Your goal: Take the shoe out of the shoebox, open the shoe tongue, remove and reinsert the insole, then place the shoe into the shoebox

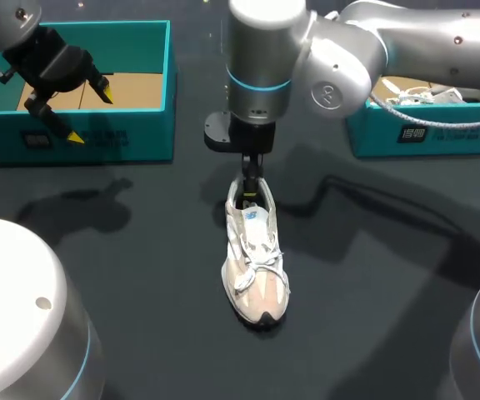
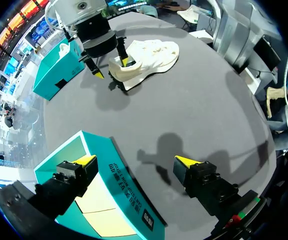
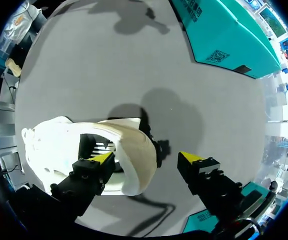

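Observation:
A white mesh sneaker (image 1: 257, 271) lies on the dark table, toe toward the front edge. My right gripper (image 1: 252, 193) hangs over its heel. In the right wrist view the right gripper (image 3: 146, 159) straddles the heel collar of the sneaker (image 3: 59, 135), open: one finger sits inside the shoe's mouth, the other stands outside with a gap to the heel. My left gripper (image 1: 90, 115) hovers open over the front wall of the teal shoebox (image 1: 140, 133) at the back left. In the left wrist view the left gripper (image 2: 136, 161) holds nothing, with the shoebox wall (image 2: 119, 175) below it.
A second teal shoebox (image 1: 423, 133) stands at the back right with another white shoe (image 1: 427, 93) in it. The left shoebox shows only its brown cardboard floor (image 1: 136, 90). Dark tabletop (image 1: 140, 250) surrounds the sneaker.

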You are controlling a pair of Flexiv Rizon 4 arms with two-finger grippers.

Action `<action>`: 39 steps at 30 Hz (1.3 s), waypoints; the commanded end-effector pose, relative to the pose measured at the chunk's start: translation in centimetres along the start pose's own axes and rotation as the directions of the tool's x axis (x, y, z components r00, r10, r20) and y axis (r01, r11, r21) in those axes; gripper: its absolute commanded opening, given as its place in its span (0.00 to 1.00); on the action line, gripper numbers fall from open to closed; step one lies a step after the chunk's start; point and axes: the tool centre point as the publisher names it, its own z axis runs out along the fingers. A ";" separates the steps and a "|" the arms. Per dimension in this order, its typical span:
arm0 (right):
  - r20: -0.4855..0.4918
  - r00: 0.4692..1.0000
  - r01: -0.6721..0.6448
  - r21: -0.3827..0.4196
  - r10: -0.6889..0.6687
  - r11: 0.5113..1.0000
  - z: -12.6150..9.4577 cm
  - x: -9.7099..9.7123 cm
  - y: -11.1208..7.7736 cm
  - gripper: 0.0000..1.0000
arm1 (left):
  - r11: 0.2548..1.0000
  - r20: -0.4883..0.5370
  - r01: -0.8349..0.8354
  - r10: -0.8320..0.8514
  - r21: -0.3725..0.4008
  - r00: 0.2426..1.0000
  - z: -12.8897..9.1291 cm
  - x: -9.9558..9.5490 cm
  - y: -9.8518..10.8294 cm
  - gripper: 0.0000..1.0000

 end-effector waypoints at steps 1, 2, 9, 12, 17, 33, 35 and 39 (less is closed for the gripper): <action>-0.014 1.000 0.003 -0.004 -0.003 1.000 1.1 -0.4 0.1 0.73 | 1.000 -0.002 -0.001 0.001 -0.002 1.000 0.0 0.0 0.0 1.00; -0.017 1.000 0.003 -0.004 -0.003 1.000 1.2 -0.4 0.1 0.71 | 1.000 -0.002 -0.001 0.001 -0.002 1.000 0.0 0.0 0.0 1.00; -0.033 0.999 0.010 -0.006 -0.010 1.000 1.8 -0.4 0.2 0.62 | 1.000 -0.002 -0.001 0.001 -0.002 1.000 0.0 0.0 0.0 1.00; -0.038 0.999 0.013 -0.008 -0.013 1.000 2.0 -0.3 0.2 0.58 | 1.000 -0.002 -0.001 0.001 -0.002 1.000 0.0 0.0 0.0 1.00; -0.051 0.998 0.024 -0.011 -0.024 1.000 2.3 0.0 0.4 0.49 | 1.000 -0.002 -0.001 0.001 -0.002 1.000 0.0 0.0 0.0 1.00; -0.055 0.999 0.001 0.021 0.000 1.000 -0.5 1.3 -0.3 0.00 | 1.000 -0.002 -0.001 0.001 -0.002 1.000 0.0 0.0 0.0 1.00; -0.047 0.999 -0.003 0.025 0.004 1.000 -2.1 1.4 -0.7 0.00 | 1.000 -0.002 -0.001 0.001 -0.002 1.000 0.0 0.0 0.0 1.00; -0.019 1.000 -0.024 0.047 0.025 0.999 -6.3 0.9 -1.8 0.00 | 1.000 -0.002 -0.001 0.001 -0.002 1.000 0.0 0.0 0.0 1.00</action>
